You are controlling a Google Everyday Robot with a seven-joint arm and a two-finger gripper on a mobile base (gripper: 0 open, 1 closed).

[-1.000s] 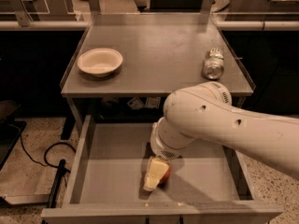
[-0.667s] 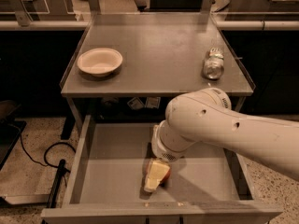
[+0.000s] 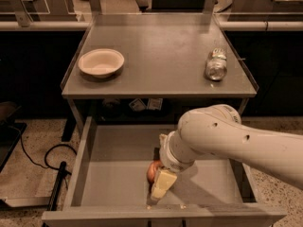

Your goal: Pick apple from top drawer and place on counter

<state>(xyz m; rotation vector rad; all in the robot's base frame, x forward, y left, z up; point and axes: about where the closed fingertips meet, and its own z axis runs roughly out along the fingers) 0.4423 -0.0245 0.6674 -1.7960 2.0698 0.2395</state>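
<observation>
Gripper (image 3: pixel 158 188) is hanging inside the open top drawer (image 3: pixel 113 174), against the apple (image 3: pixel 153 170); grip can't tell, stem direction hidden. Bowl (image 3: pixel 101 63) and bottle (image 3: pixel 216 65) are sitting on the counter (image 3: pixel 161 46).

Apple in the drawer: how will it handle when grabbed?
Round, so the apple likely rolls on the flat-bottomed top drawer if nudged. It looks rigid and smooth-skinned, so it may slip. The end effector sits beside it, near the drawer front.

White bowl (image 3: pixel 101 63), toppled clear bottle (image 3: pixel 216 65)
</observation>
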